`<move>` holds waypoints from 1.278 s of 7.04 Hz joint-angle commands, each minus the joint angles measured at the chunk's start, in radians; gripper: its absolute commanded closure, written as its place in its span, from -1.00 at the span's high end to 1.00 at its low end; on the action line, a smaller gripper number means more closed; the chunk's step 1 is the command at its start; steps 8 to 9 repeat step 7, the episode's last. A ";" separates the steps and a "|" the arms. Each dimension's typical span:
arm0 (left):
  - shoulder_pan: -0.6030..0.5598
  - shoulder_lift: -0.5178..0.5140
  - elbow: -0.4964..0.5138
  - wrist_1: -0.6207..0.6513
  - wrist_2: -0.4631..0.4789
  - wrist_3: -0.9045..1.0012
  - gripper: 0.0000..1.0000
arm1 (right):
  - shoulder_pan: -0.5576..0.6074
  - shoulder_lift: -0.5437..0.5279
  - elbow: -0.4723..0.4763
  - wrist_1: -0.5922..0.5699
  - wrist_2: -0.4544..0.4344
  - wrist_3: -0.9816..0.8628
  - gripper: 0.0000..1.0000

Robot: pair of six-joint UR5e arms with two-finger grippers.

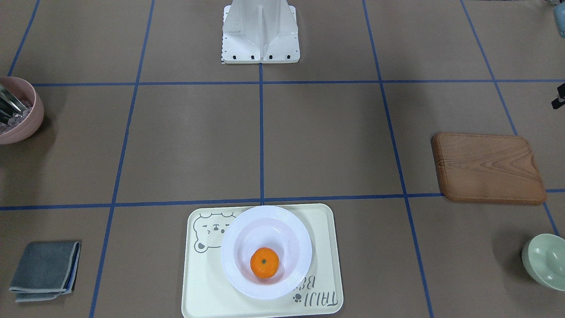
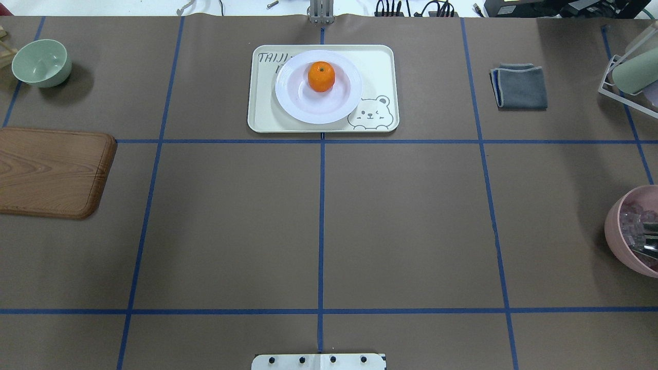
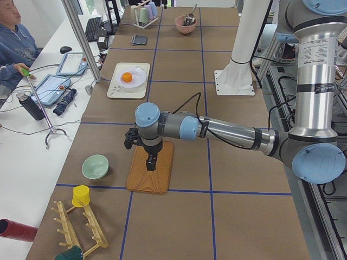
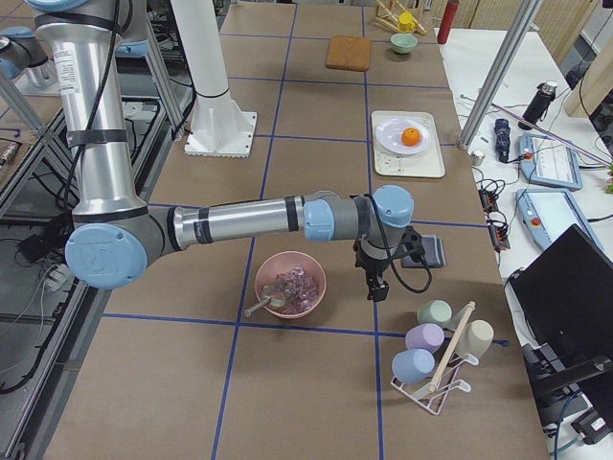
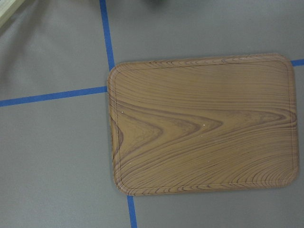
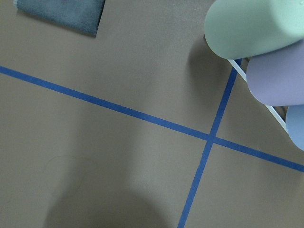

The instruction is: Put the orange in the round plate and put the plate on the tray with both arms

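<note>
The orange lies inside the white round plate. The plate rests on the cream bear tray at the table's far middle. No gripper touches them. My left gripper hangs over the wooden board, far from the tray. My right gripper hovers beside the pink bowl. Both grippers show only in the side views, and they are open.
The wooden board and a green bowl sit on my left. On my right are a folded grey cloth, the pink bowl and a cup rack. A person sits at the side desk.
</note>
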 commanded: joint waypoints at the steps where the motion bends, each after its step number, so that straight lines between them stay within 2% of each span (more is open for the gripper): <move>1: -0.003 0.006 0.006 0.000 -0.001 -0.003 0.95 | -0.003 0.002 -0.001 0.000 0.002 0.005 1.00; 4: -0.015 -0.007 0.016 -0.003 -0.001 -0.002 0.95 | -0.011 0.026 0.000 0.000 0.005 0.043 1.00; 6: -0.069 -0.027 0.009 0.000 -0.001 -0.002 0.95 | -0.020 0.040 -0.006 0.000 0.000 0.043 1.00; 9: -0.069 -0.037 0.014 0.000 -0.001 -0.002 0.95 | -0.018 0.051 0.003 0.000 0.000 0.054 1.00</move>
